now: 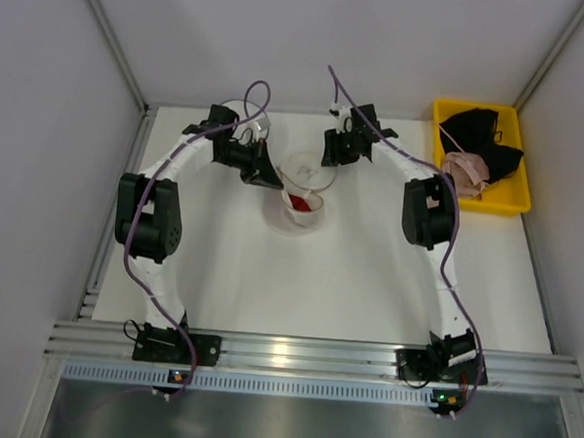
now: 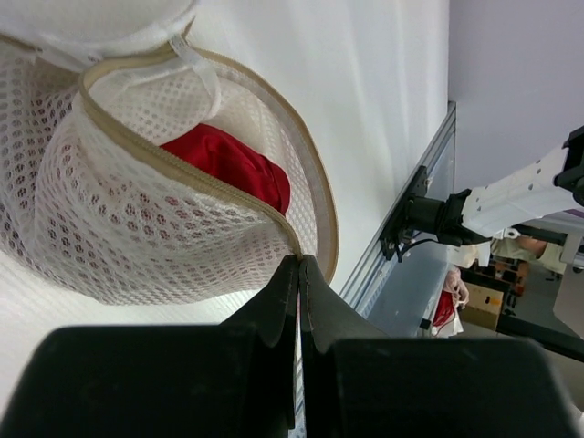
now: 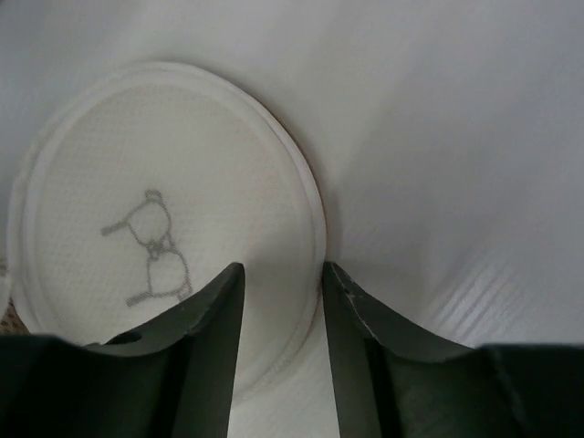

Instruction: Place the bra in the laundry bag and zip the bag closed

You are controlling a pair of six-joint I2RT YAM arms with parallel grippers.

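Found bra [image 2: 233, 164] seated inside bag [image 2: 119, 228], red showing through the gaping mouth. Noted left gripper [image 2: 298, 265] pinched tight on the bag's zip edge. Noted right gripper [image 3: 283, 269] spread apart, straddling the lid rim, gripping nothing. Could not locate slider. Judged zipping not yet done. Advised: use the left pinch as anchor, pull rim taut, draw zip along its curve, keep lace off the teeth.

A robotics lab test cell: a white table [image 1: 348, 283] boxed in by plain pale wall panels [image 1: 39, 111] on metal framing. A left arm [image 1: 150, 219] and right arm [image 1: 428, 210] are bolted to an aluminium rail [image 1: 302, 355], with a yellow plastic bin [image 1: 498, 205] in one corner.
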